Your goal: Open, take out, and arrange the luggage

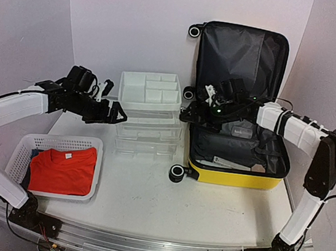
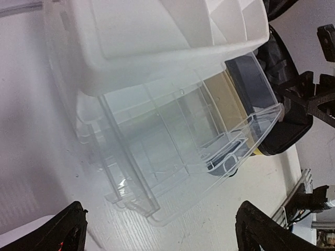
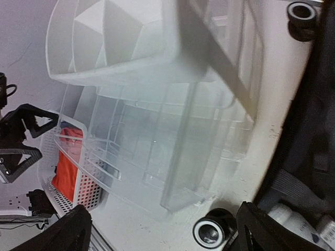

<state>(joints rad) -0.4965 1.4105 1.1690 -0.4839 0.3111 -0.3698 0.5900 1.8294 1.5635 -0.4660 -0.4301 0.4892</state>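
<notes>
Yellow suitcase (image 1: 235,176) open at right of desk (image 1: 139,199), whole only from above, left end effector (image 1: 117,114) and right end effector (image 1: 188,113) spread wide, empty, flanking the drawer unit (image 1: 146,123) that fills both wrist views

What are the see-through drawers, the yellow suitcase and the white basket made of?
The drawers look like clear, glossy plastic: you can see right through them. The suitcase seems to have a hard, smooth yellow plastic shell and a dark, soft-looking fabric lining. The basket looks like white plastic, full of little mesh holes.
</notes>
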